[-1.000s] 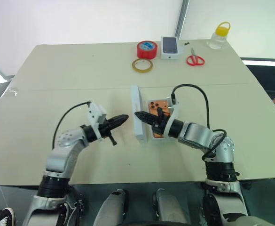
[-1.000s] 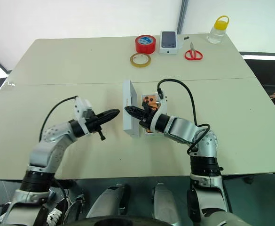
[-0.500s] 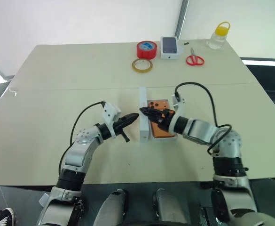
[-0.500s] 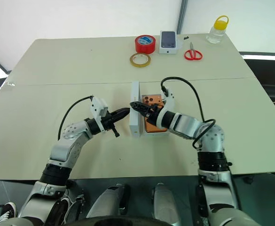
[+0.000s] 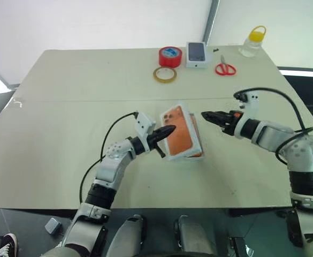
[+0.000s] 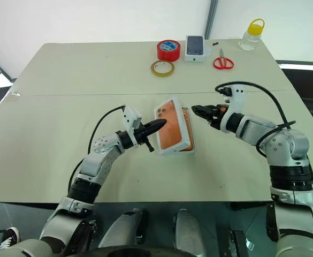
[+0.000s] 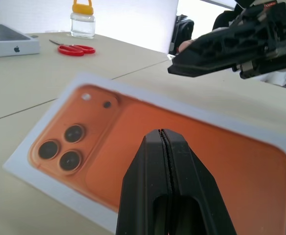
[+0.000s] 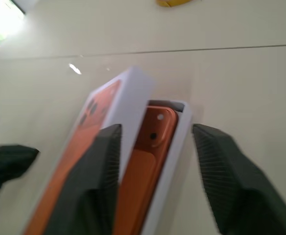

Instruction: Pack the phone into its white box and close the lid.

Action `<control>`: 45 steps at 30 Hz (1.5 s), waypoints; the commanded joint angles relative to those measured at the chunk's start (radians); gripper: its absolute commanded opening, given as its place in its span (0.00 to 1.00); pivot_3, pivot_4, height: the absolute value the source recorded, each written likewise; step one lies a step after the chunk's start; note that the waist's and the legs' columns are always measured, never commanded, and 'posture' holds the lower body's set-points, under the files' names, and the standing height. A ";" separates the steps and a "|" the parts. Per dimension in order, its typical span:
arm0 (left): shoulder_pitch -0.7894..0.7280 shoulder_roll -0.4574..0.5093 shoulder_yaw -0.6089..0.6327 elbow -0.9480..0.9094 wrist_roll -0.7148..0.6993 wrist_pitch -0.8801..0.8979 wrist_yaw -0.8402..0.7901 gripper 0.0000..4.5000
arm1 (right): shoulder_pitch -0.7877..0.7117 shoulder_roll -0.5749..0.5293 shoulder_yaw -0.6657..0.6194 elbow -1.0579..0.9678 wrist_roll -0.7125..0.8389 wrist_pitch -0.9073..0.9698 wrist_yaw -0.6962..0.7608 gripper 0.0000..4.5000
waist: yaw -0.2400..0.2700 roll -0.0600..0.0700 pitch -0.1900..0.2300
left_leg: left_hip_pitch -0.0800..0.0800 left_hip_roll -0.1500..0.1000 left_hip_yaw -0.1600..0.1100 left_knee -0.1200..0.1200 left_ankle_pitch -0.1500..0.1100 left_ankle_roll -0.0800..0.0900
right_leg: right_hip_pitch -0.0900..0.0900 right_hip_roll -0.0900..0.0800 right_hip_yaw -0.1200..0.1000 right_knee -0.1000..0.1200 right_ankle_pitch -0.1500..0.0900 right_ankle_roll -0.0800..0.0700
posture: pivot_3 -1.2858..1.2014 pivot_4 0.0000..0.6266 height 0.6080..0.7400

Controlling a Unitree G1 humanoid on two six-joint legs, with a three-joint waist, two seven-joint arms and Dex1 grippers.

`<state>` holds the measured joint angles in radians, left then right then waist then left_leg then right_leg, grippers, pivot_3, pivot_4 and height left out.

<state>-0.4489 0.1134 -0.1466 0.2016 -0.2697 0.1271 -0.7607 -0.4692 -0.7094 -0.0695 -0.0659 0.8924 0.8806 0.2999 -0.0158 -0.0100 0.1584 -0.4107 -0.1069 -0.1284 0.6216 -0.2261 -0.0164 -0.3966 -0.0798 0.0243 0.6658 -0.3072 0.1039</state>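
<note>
The lid (image 5: 178,134), white with an orange phone printed on its top, lies askew over the white box (image 8: 175,142) in the middle of the table, its right edge raised. The orange phone (image 8: 151,142) shows in the box along the lid's right side. My left gripper (image 5: 169,129) is shut, with its tip against the lid's left edge; the left wrist view has those shut fingers (image 7: 179,171) right over the printed top. My right gripper (image 5: 204,114) hovers a little to the right of the box, open and holding nothing.
Along the far edge of the table are a red tape roll (image 5: 170,56), a tan tape ring (image 5: 164,74), a small white box picturing a phone (image 5: 197,53), red scissors (image 5: 225,68) and a yellow-capped bottle (image 5: 252,42).
The lid stood on edge beside the box and has tipped over onto it. My right gripper let it go and drew back to the right. My left gripper moved right, up to the lid.
</note>
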 commanded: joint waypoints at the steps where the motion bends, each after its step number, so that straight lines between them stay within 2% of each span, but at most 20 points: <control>1: -0.016 0.039 0.032 -0.027 -0.013 0.002 -0.015 0.00 | 0.042 -0.052 0.115 -0.082 -0.298 -0.242 0.067 0.10 | 0.001 0.000 0.000 | 0.000 0.000 0.000 0.000 0.000 0.000 | 0.000 0.000 0.000 0.000 0.000 0.000 | 0.52 0.24 1.00; 2: -0.007 0.061 0.040 -0.038 -0.015 0.008 -0.020 0.00 | 0.056 -0.048 0.128 -0.079 -0.350 -0.289 0.069 0.01 | 0.000 0.000 0.000 | 0.000 0.000 0.000 0.001 0.000 0.000 | 0.000 0.000 0.000 0.000 0.000 0.000 | 0.52 0.24 1.00; 6: 0.029 0.149 0.078 -0.060 -0.012 0.036 -0.008 0.00 | 0.097 -0.058 0.192 -0.120 -0.483 -0.384 0.156 0.01 | -0.002 0.000 0.000 | 0.000 0.000 0.000 0.000 0.000 0.000 | 0.000 0.001 0.000 0.000 0.000 0.000 | 0.52 0.24 1.00; 10: 0.044 0.173 0.079 -0.027 0.008 0.053 0.010 0.00 | 0.116 -0.048 0.213 -0.091 -0.593 -0.456 0.187 0.01 | 0.005 0.000 0.000 | 0.000 0.000 -0.001 0.001 0.000 0.000 | 0.000 0.000 0.000 0.000 0.000 0.000 | 0.52 0.24 1.00; 17: 0.005 0.093 0.033 0.042 0.043 0.110 0.051 0.00 | 0.120 -0.008 0.214 -0.093 -0.675 -0.467 0.224 0.01 | 0.007 -0.001 0.001 | 0.000 -0.001 -0.001 0.002 0.000 -0.001 | 0.001 -0.001 -0.001 -0.001 0.000 0.000 | 0.52 0.24 1.00; 23: -0.022 0.088 -0.015 0.074 0.081 0.152 0.047 0.00 | 0.116 0.003 0.204 -0.091 -0.729 -0.480 0.242 0.01 | 0.003 -0.001 0.001 | 0.000 0.000 -0.001 0.001 0.000 -0.001 | 0.001 0.000 -0.001 0.000 0.000 0.000 | 0.52 0.24 1.00; 35: -0.105 0.011 -0.009 0.145 0.070 0.165 0.041 0.00 | 0.125 0.032 0.200 -0.115 -0.779 -0.495 0.272 0.01 | 0.006 -0.002 0.001 | 0.000 -0.001 -0.001 0.002 0.000 -0.001 | 0.002 -0.001 -0.001 -0.001 0.000 0.000 | 0.52 0.24 1.00; 45: -0.113 -0.014 0.002 0.100 0.055 0.139 0.044 0.00 | 0.130 0.032 0.182 -0.091 -0.817 -0.501 0.288 0.01 | 0.004 -0.002 0.001 | 0.000 -0.001 -0.002 0.003 0.000 -0.001 | 0.002 0.000 -0.001 0.000 0.000 0.000 | 0.52 0.24 1.00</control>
<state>-0.5380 0.1136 -0.1510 0.3515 -0.2031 0.3062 -0.7152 -0.3303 -0.6858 0.1371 -0.1377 0.0812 0.4018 0.5826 -0.0117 -0.0116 0.1593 -0.4103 -0.1077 -0.1300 0.6241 -0.2257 -0.0179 -0.3950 -0.0801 0.0233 0.6656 -0.3073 0.1041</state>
